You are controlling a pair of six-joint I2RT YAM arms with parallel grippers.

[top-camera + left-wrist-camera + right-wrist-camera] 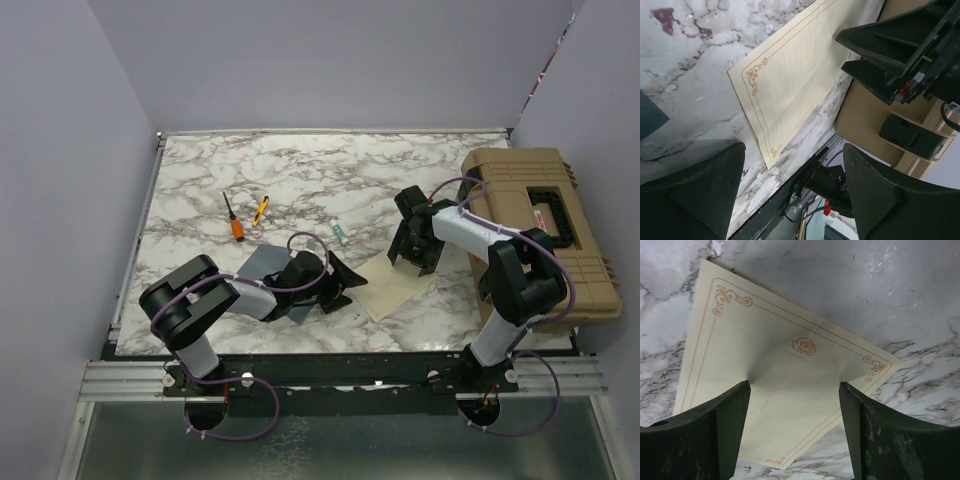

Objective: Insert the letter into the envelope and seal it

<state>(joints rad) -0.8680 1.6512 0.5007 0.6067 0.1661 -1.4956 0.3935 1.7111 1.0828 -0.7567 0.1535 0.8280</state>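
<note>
The cream letter point(397, 287) lies flat on the marble table near the front edge, right of centre. It has a thin orange border and a rose print in the right wrist view point(790, 370). My right gripper point(406, 260) is open, jaws spread over the letter's far end, fingertips point(742, 390) at or on the paper. My left gripper point(352, 284) is open and empty, low over the table just left of the letter point(790, 75). The grey-blue envelope point(262, 264) lies under the left arm; one corner shows in the left wrist view point(649, 117).
A tan toolbox point(545, 225) stands at the right edge, close behind the right arm. An orange screwdriver point(233, 218), a yellow cutter point(260, 208) and a small teal item point(341, 233) lie mid-table. The table's front edge point(790, 185) is close to the letter.
</note>
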